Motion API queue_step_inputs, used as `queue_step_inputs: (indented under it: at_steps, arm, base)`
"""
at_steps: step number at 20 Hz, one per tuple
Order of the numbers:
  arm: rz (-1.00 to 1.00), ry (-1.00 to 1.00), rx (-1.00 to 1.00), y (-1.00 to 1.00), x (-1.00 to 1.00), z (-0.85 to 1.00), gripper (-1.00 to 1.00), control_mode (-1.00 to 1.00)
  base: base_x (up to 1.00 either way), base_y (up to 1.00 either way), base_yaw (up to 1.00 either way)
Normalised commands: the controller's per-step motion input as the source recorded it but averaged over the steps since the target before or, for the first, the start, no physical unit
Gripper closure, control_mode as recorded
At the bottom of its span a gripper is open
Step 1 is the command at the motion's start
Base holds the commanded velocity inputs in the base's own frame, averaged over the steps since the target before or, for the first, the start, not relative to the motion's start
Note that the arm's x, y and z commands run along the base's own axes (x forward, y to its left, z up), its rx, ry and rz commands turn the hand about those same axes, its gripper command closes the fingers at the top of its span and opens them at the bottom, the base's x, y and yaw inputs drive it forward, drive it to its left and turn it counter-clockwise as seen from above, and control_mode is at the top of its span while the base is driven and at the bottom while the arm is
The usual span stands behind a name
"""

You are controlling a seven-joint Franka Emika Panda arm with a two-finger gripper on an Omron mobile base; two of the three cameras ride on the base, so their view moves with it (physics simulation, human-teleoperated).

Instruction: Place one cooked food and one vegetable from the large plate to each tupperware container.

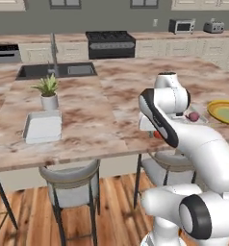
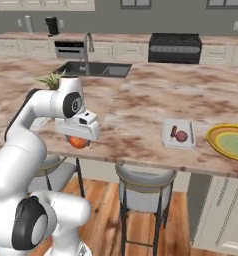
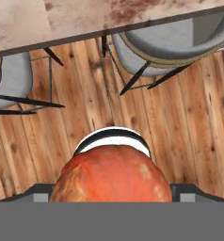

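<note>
Hand view is showing you the gripper point(image 3: 112, 195) holding a round orange-red vegetable point(image 3: 112, 174) between wide-spread jaws, above the wooden floor point(image 3: 189, 122) off the counter's point(image 2: 141, 115) edge. One tray point(image 2: 178, 133) is lying well right; the plate point(image 2: 231, 142) beyond it.

One tupperware container point(image 1: 42, 127) sits left, the other point(image 2: 178, 134) beside the large plate point(image 2: 231, 141).

You're looking at a home kitchen: a marble counter point(image 1: 111, 110) with stools point(image 1: 70, 185), a sink point(image 1: 56, 70), a stove point(image 1: 110, 43), a toaster point(image 1: 213, 26) and wood flooring point(image 3: 189, 132).
</note>
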Motion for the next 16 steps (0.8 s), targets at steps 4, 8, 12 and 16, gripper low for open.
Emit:
queue_step_inputs:
  at_steps: [4, 8, 12, 16]
  arm:
    - [0.00, 0.00, 0.00, 0.00, 0.00, 0.00, 1.00, 1.00]
    - [0.00, 0.00, 0.00, 0.00, 0.00, 0.00, 1.00, 1.00]
    - [0.00, 0.00, 0.00, 0.00, 0.00, 0.00, 1.00, 1.00]
    - [0.00, 0.00, 0.00, 0.00, 0.00, 0.00, 1.00, 1.00]
  base:
    - [0.00, 1.00, 0.00]
    - [0.18, 1.00, -0.02]
    - [0.28, 0.92, -0.10]
    - [0.48, 0.93, -0.13]
